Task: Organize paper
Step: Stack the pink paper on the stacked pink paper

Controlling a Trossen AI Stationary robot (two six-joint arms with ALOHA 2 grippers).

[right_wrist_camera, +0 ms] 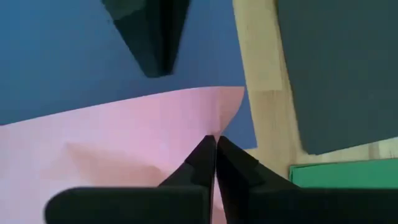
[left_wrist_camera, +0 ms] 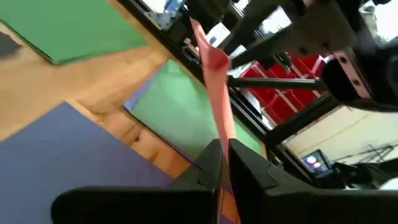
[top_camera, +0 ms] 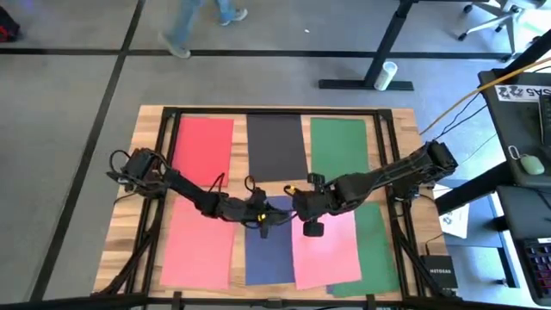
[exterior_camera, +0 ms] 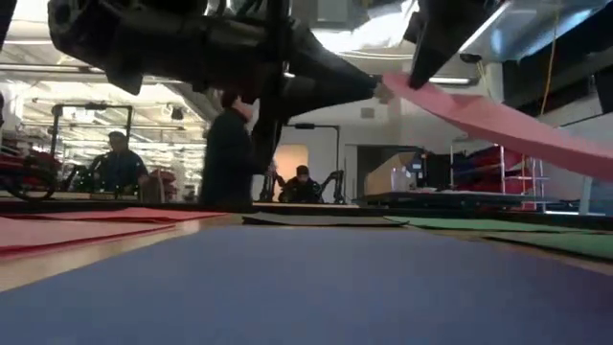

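Seven sheets of paper are being shown on the wooden desk [top_camera: 148,129] in the high view. Along the far row, a red sheet [top_camera: 204,142], a black sheet [top_camera: 276,145] and a green sheet [top_camera: 339,145] are lying flat, side by side and apart from one another. In the near row, a second red sheet [top_camera: 196,250] is lying on the left, a blue sheet [top_camera: 269,254] next to it, and a second green sheet [top_camera: 377,250] on the right, partly covered by the pink sheet [top_camera: 325,250].

The pink sheet is being held by the right arm at its far end, near the middle of the desk. The left hand [top_camera: 263,217] is reaching in from the left, over the far end of the blue sheet; in the left wrist view its fingers [left_wrist_camera: 208,163] are being seen in front of the edge of the pink sheet [left_wrist_camera: 217,93], which is rising edge-on away from them. The right hand [top_camera: 303,207] is reaching in from the right, and in the right wrist view its fingertips [right_wrist_camera: 205,155] are being seen pinched together on the corner of the pink sheet [right_wrist_camera: 124,137], with the blue sheet [right_wrist_camera: 62,56] beneath it.

In the low view the pink sheet [exterior_camera: 498,120] is being held lifted off the desk, slanting down toward the right, while the blue sheet [exterior_camera: 306,287] is lying flat in front. People are being seen in the room behind.
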